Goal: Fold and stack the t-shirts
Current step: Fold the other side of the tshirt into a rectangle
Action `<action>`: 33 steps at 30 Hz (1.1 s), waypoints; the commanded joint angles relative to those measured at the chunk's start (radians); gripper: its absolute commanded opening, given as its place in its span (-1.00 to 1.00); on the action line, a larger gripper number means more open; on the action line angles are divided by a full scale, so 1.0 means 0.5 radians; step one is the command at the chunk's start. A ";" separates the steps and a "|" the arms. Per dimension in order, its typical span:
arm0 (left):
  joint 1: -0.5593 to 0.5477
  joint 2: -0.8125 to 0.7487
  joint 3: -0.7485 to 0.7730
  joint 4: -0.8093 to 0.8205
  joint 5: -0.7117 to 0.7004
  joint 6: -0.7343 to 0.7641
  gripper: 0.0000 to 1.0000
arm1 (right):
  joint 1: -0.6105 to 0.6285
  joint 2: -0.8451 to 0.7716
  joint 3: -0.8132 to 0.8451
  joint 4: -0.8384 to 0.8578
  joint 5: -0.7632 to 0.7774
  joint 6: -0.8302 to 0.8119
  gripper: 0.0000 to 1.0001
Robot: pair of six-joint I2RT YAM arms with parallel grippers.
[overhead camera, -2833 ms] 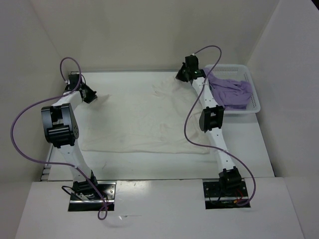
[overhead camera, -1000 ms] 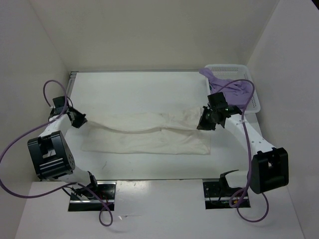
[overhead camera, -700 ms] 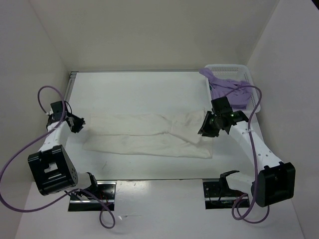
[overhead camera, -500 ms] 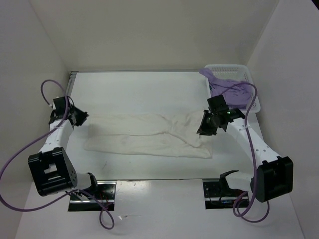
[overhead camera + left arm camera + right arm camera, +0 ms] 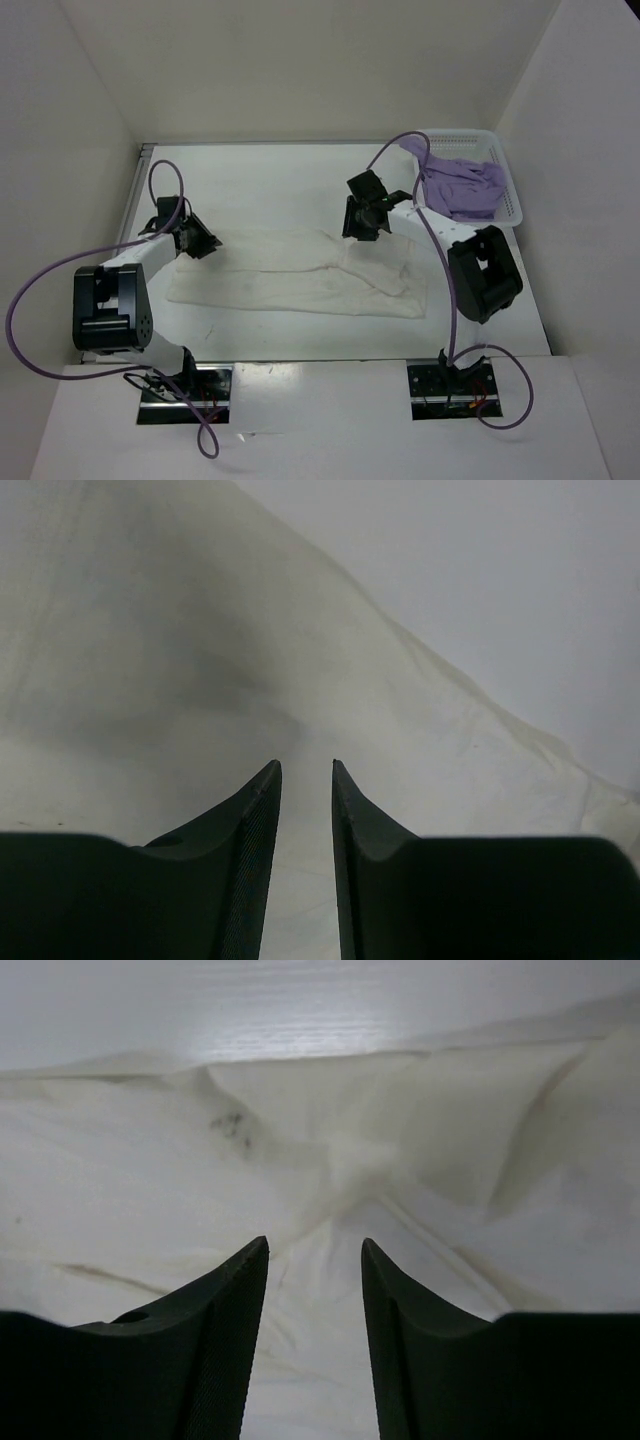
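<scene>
Lying across the middle of the table, the white t-shirt forms a long band from left to right, doubled over so that its far edge sits on its near half. That shape suits a first lengthwise fold, with the shorter folds probably yet to come. Its right end is bunched and creased, so it may need smoothing.

The left gripper hangs at the far left corner of the band. Its fingers are slightly apart with nothing between them, only cloth below. The right gripper sits over the far edge towards the right, fingers spread wider and also holding nothing. Each stands close to the folded edge, while the edge that was carried over was likely laid nearer, along the middle of the band.

The lavender t-shirt is heaped in the white basket at the far right, well apart, presumably waiting its turn. No green t-shirt shows in any view.

No brand, label or writing can be read on the shirts, arms or basket.
</scene>
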 commanded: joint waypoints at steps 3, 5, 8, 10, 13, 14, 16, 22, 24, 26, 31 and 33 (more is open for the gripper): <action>0.110 -0.018 -0.076 0.068 0.203 0.038 -0.31 | 0.030 0.196 0.156 0.111 0.264 -0.065 -0.02; 0.110 -0.067 -0.076 0.068 0.203 0.056 -0.31 | 0.048 0.242 0.181 0.074 0.295 -0.065 -0.02; 0.110 -0.113 -0.125 0.068 0.222 0.056 -0.29 | 0.066 0.288 0.160 0.056 0.313 -0.065 -0.02; 0.110 -0.132 -0.143 0.086 0.222 0.056 -0.29 | 0.085 0.288 0.138 0.056 0.295 -0.065 -0.02; 0.110 -0.132 -0.165 0.104 0.222 0.056 -0.29 | 0.103 0.313 0.138 0.056 0.295 -0.065 -0.10; 0.110 -0.132 -0.183 0.105 0.222 0.056 -0.29 | 0.103 0.334 0.138 0.056 0.295 -0.065 -0.16; 0.110 -0.132 -0.183 0.105 0.222 0.056 -0.29 | 0.103 0.358 0.159 0.037 0.295 -0.065 -0.26; 0.110 -0.150 -0.183 0.105 0.222 0.056 -0.29 | 0.122 0.359 0.159 -0.045 0.295 -0.083 -0.70; 0.110 -0.150 -0.165 0.105 0.240 0.056 -0.29 | 0.122 0.334 0.138 -0.067 0.295 -0.083 -0.82; 0.110 -0.168 -0.165 0.105 0.240 0.056 -0.29 | 0.122 0.279 0.092 -0.067 0.295 -0.083 -0.93; 0.110 -0.168 -0.165 0.123 0.259 0.056 -0.29 | 0.140 0.135 0.043 -0.094 0.316 -0.047 -0.99; 0.110 -0.168 -0.147 0.123 0.277 0.056 -0.29 | 0.168 0.031 0.006 -0.131 0.298 -0.022 -0.99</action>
